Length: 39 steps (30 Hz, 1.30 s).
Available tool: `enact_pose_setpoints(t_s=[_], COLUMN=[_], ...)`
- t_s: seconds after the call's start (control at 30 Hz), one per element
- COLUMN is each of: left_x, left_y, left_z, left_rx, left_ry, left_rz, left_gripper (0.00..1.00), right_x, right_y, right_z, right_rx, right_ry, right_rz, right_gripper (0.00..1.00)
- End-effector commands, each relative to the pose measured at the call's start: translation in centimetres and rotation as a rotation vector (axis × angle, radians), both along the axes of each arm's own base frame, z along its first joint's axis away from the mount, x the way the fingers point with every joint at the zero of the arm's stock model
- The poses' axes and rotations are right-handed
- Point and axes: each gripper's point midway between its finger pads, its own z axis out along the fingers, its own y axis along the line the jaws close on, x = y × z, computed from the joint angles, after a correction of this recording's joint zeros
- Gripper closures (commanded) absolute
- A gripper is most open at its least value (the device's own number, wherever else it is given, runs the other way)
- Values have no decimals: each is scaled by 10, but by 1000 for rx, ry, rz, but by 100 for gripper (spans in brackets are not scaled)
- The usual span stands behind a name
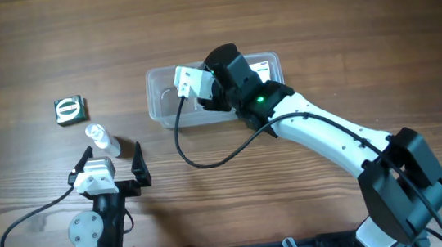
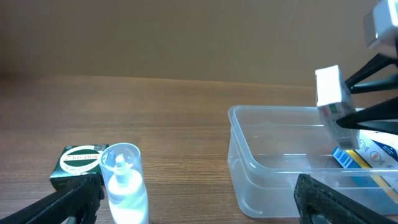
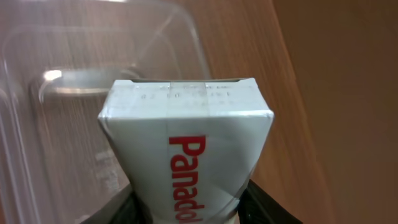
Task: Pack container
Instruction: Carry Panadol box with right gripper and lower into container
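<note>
R hand (image 1: pixel 197 87) w/ 1 box (image 1: pixel 187 79) over 1 container (image 1: pixel 161 105)

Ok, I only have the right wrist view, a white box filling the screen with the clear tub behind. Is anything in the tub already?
Observer: Yes, away from your white box, a blue and white box lies at the right end of the tub.
Operator: What's still unpacked?
Observer: A green box and a small clear bottle, both left of the tub.
Operator: And the other arm?
Observer: The left tool is open, the bottle just ahead of it.
</note>
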Motion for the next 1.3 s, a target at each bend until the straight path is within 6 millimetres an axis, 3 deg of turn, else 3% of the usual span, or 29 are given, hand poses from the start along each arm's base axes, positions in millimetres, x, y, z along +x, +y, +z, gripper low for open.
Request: enact_pose_setpoints(t_s=[0.0,0.33,1.0,1.27], left_x=[0,0,0,0], left_y=[0,0,0,0], left_z=[-3,-2,-2,-2], left_rx=[17,17,17,17], left_ry=[4,3,3,3], left_rz=[-7,-7,-7,-7], left_gripper=[0,0,0,0], right_x=[4,8,11,8], right_y=[6,6,-16,-18], right_z=[-8,-15,-30,-46], right_rx=[-121,-132,-141,-160], right_ry=[-90,-92,-18,22], right_rz=[139,130,46,52], right_gripper=[59,60,59,59])
